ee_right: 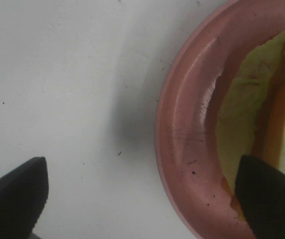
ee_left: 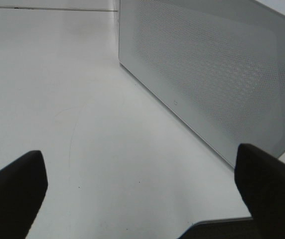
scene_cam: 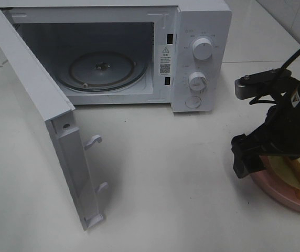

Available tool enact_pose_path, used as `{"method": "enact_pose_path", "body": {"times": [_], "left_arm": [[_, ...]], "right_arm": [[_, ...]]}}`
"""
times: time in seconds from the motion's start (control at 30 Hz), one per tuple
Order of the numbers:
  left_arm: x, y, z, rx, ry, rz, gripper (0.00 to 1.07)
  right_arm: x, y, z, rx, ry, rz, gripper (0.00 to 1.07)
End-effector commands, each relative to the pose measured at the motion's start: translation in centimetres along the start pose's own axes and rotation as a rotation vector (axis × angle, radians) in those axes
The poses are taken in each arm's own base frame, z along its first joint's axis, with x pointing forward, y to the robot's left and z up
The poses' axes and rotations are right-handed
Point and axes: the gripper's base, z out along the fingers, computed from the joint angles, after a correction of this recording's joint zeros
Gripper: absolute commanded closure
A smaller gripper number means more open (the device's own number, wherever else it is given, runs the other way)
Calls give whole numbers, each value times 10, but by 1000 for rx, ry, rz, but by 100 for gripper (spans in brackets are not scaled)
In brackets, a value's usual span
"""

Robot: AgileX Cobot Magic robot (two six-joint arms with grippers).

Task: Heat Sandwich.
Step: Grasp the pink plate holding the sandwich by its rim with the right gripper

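The microwave stood with its door open and turntable bare. The sandwich sat on its pink plate at the near right, not yet loaded. The right gripper hung over the rim, jaws spread, grasping nothing; the left gripper gaped empty.

No lettering can be read in full.

Microwave: a white sticker on the front frame, just right of the cavity opening, carries a warning triangle above a square QR-type code. Its fine print is illegible.

Control panel: small grey scale marks ring the upper dial and the lower dial; all are too small to read.

Right arm: a small pale mark; whether it is a caution sign or carries any print at all can't be made out.
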Motion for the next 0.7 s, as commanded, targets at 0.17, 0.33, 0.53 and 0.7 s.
{"method": "enact_pose_path", "body": {"times": [0.17, 0.33, 0.53, 0.7], "left_arm": [[1, -1, -2, 13, -26, -4, 10], [1, -1, -2, 13, -26, -4, 10], [1, -1, -2, 13, -26, -4, 10], [1, -1, -2, 13, -26, -4, 10]], "right_arm": [[-9, 1, 22, -2, 8, -7, 12], [-12, 1, 45, 15, 44, -25, 13], [-15, -1, 64, 46, 76, -22, 14], [-15, -7, 74, 47, 97, 0, 15]]}}
